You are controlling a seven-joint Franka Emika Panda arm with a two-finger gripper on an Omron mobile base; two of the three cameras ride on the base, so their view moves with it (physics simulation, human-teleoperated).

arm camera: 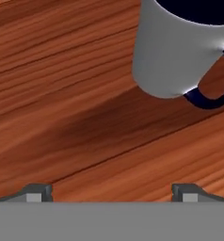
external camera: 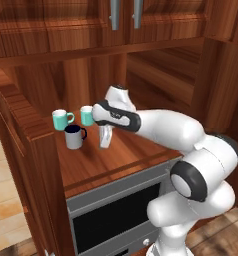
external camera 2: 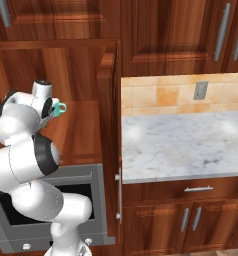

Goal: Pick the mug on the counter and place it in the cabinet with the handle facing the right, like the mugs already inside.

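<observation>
The mug (external camera: 74, 137) on the cabinet (external camera: 21, 125) shelf is pale grey outside and navy-black inside, with a navy-black handle (external camera: 83, 133). Just behind the mug, two teal mugs (external camera: 62, 119) show white insides. The cabinet is reddish-brown with darker streaked grain. To the cabinet's right, the counter (external camera 2: 191, 145) is white marble with grey veins, under tan and orange tiles (external camera 2: 166, 95).
</observation>
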